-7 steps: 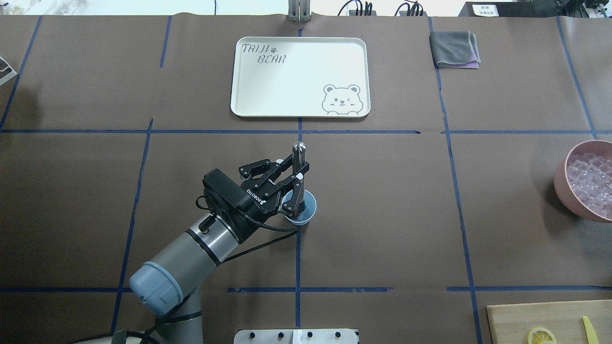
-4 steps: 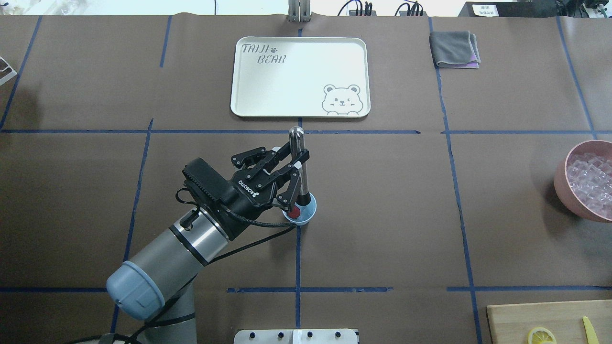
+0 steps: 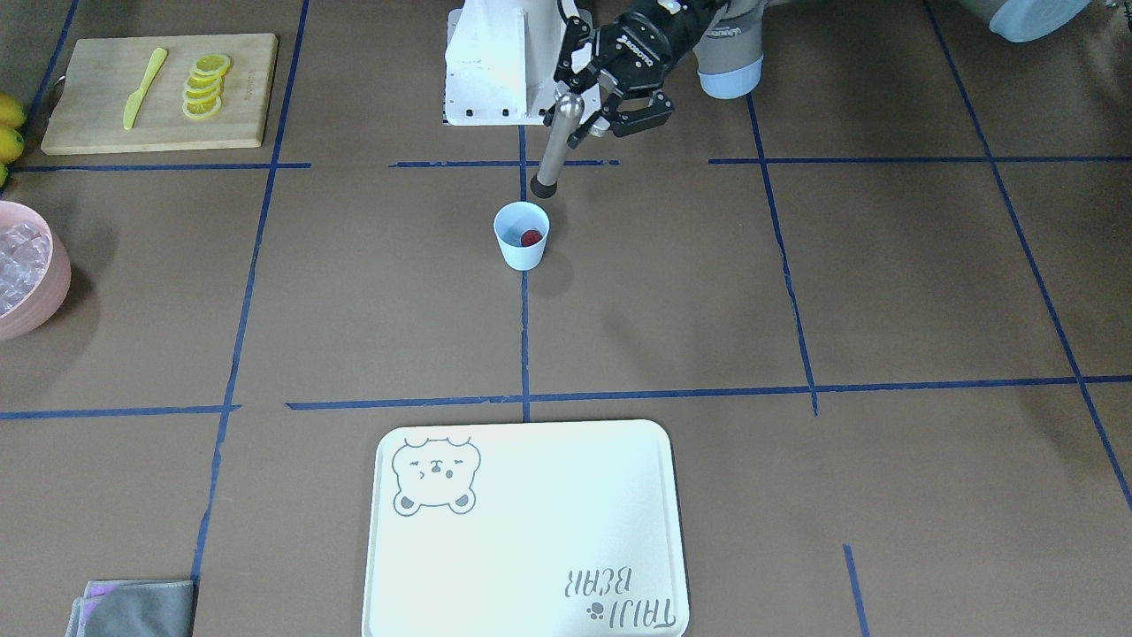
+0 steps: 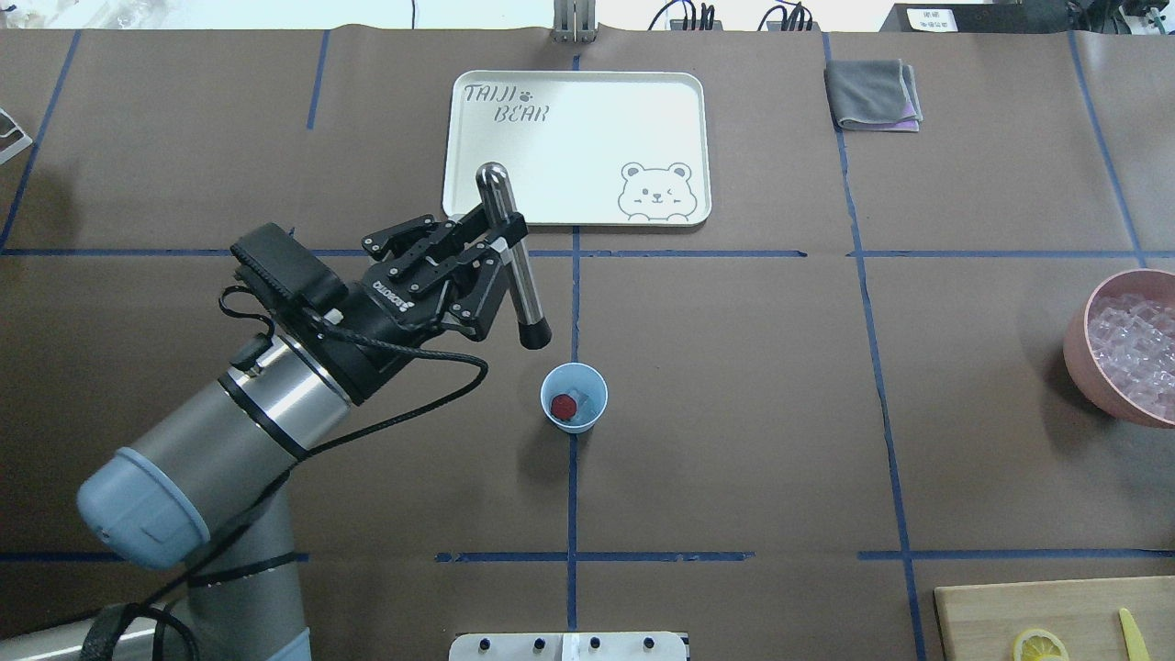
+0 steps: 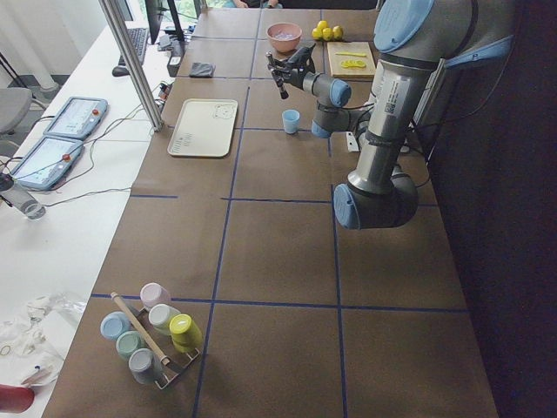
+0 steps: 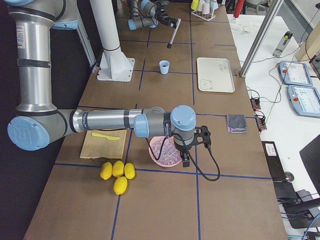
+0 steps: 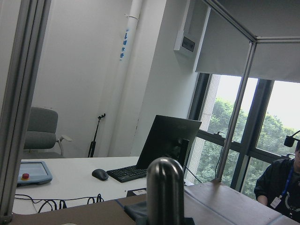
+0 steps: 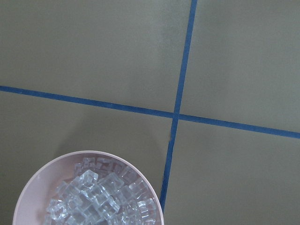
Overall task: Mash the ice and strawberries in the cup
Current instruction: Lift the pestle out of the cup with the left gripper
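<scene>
Well — cup: upright on the table, apart from both arms.
Strawberry: inside the cup.
Left gripper: I see it clamped on the muddler, which is raised and tilted, its tip near the cup.
Ice: in the pink bowl, well apart from the cup.
Right gripper: over that bowl — fingers wide apart.

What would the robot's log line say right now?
left gripper: shut on masher, outside cup | strawberry: in cup | right gripper: by ice bowl, open
</scene>
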